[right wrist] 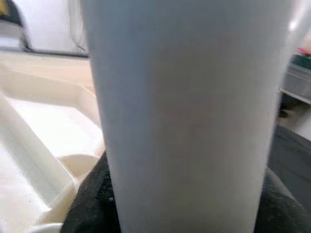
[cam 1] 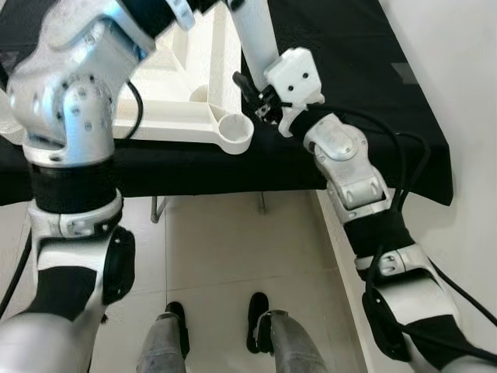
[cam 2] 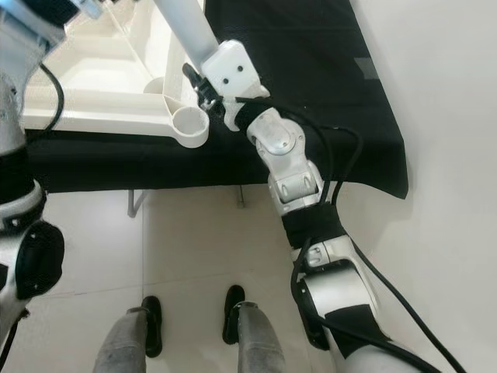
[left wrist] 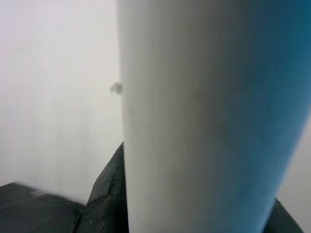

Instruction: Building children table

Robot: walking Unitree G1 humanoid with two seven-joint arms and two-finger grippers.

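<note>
A white children's table top lies upside down on a black-covered table, with a round leg socket at its near corner. A white cylindrical table leg slants up above that socket. My right gripper is shut on the leg's lower part, just above and right of the socket. In the left wrist view, my left gripper is shut on a white leg, with black fingers on both sides of it. My left arm is raised at the left.
The black cloth's front edge hangs in front of me, with thin metal table legs beneath. A white wall runs close along the right. Below are a pale tiled floor and a person's feet.
</note>
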